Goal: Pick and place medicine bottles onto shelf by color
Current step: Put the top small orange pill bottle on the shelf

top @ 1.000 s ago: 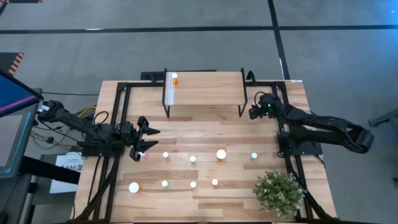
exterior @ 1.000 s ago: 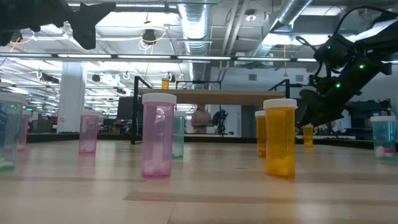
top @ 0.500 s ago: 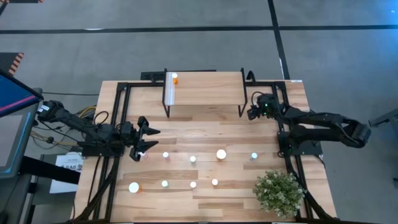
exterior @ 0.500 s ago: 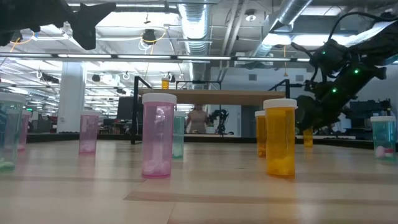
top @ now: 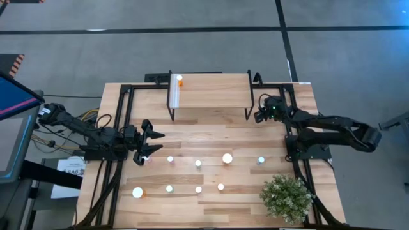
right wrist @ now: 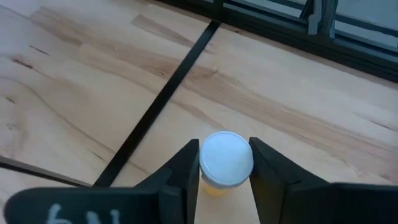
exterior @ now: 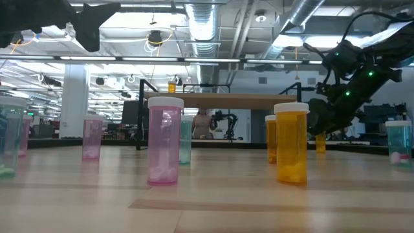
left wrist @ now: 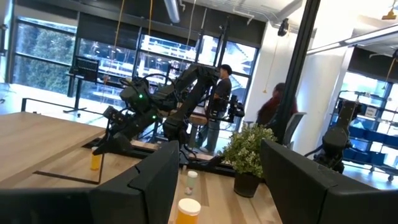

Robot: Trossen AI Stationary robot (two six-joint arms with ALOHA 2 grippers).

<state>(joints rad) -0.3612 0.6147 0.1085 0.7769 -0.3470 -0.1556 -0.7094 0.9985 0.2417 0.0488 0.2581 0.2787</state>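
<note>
Tabletop hides what wrist shows: fingers [right wrist: 186, 168] flanking orange bottle [right wrist: 225, 160].

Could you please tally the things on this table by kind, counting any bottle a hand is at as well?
medicine bottles: 11 (9 loose on the tabletop, 1 on the shelf, 1 between the fingers of the right hand)
shelf: 1
potted plant: 1
Total: 13
</note>
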